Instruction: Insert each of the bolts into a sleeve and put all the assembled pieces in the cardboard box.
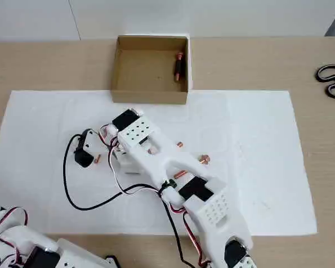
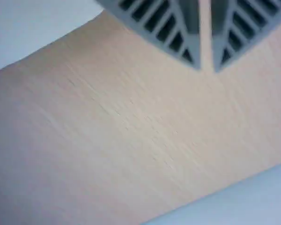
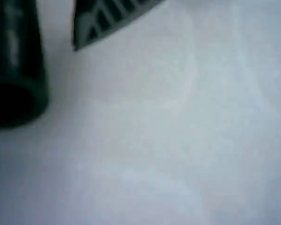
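Note:
The cardboard box (image 1: 123, 70) stands at the back of the table. One black sleeve with a copper bolt (image 1: 178, 66) lies along its right wall. Several loose copper bolts lie on the white paper, one (image 1: 97, 159) left of centre and others (image 1: 204, 159) near the middle. My right arm stretches from the front right across the paper. Its gripper (image 1: 84, 146) is at a black sleeve (image 3: 14, 61) whose open end shows close up in the right wrist view. My left gripper (image 2: 205, 65) is shut and empty above bare wood at the front left corner.
The white paper sheet (image 1: 257, 145) covers most of the table. Black scissors (image 1: 332, 81) lie at the right edge. The right arm's cable (image 1: 72, 195) loops over the paper's left half. Free paper lies to the right of the arm.

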